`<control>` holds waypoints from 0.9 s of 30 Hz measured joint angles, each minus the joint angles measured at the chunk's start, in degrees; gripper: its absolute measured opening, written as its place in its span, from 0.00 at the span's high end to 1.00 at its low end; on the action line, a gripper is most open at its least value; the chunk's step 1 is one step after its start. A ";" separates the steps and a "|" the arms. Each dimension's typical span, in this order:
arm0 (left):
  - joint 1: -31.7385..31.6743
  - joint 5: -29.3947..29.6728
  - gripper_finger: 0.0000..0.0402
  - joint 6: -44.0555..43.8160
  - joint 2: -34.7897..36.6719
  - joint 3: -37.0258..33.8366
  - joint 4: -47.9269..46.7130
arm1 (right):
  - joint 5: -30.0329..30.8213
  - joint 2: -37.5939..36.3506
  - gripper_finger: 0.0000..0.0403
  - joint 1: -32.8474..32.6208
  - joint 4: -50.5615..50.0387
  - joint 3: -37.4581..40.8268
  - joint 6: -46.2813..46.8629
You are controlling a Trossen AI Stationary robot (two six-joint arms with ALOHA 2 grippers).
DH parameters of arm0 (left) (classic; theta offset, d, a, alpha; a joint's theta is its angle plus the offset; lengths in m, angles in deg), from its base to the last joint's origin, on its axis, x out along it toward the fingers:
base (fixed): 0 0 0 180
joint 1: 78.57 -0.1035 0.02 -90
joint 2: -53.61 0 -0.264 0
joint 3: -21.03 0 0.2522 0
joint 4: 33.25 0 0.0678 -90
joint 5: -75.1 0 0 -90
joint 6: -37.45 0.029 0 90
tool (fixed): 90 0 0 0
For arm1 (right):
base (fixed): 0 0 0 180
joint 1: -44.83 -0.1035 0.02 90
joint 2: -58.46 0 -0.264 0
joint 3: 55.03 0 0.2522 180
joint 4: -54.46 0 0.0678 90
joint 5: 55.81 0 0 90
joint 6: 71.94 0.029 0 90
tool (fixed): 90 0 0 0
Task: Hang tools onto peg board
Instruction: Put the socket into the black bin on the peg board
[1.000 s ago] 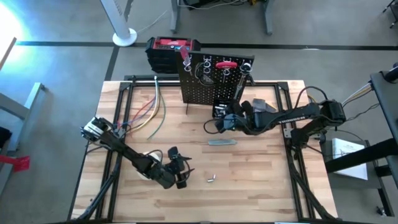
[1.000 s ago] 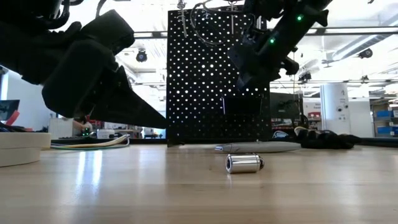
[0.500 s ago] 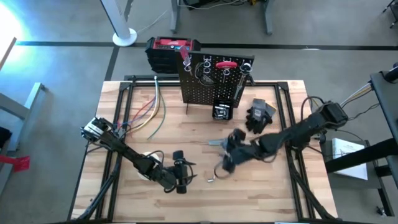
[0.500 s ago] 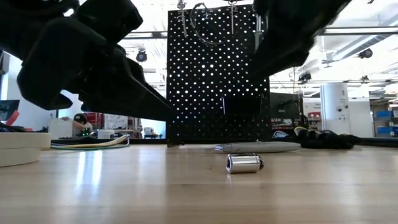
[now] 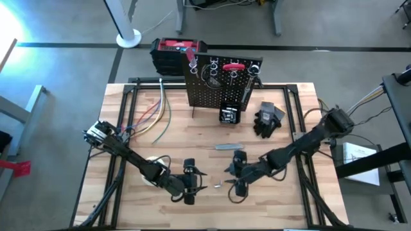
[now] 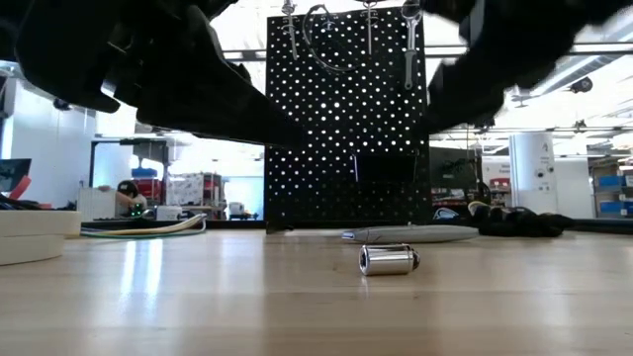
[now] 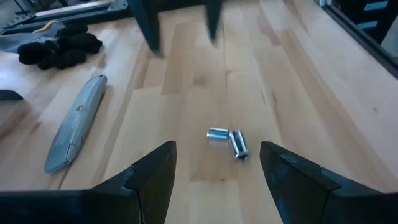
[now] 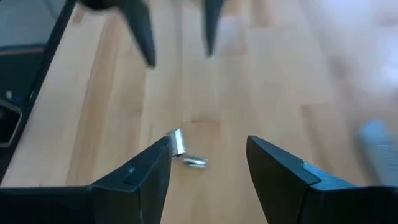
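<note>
Two dark, slender jointed arms are seen, each ended by a gripper with two black tapered fingers: the left gripper [image 5: 192, 181] and the right gripper [image 5: 236, 177]. Loose dark cables are looped near the right arm's base; a pale plate is fitted at the left arm's base.

Workshop-lab: concrete floor [image 5: 58, 70], shelving [image 6: 608, 193], wooden bench [image 5: 192, 138]

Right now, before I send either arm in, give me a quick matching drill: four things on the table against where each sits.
Things:
1. silvery bits
2. grey utility knife
3. black gloves
4. tape roll

Places:
A. beside the peg board's right end
B. mid-table, in front of the board
C. between the two open hands, left hand and right hand
D. table's left edge in the low view

Pairs: 1-C, 2-B, 3-A, 4-D
</note>
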 joint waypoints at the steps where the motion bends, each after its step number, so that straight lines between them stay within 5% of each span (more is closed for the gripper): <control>1: 0.00 -0.01 0.44 0.02 -0.09 0.20 0.01 | -0.97 1.68 0.51 -0.02 1.10 -0.10 -0.19; 8: -0.01 0.05 0.44 0.26 -2.39 1.00 -0.56 | -1.61 12.12 0.52 -0.15 3.08 -3.00 -0.70; 27: -0.37 0.75 0.44 -0.33 -3.27 0.93 -1.03 | -3.94 23.01 0.52 0.00 3.20 -11.04 -5.06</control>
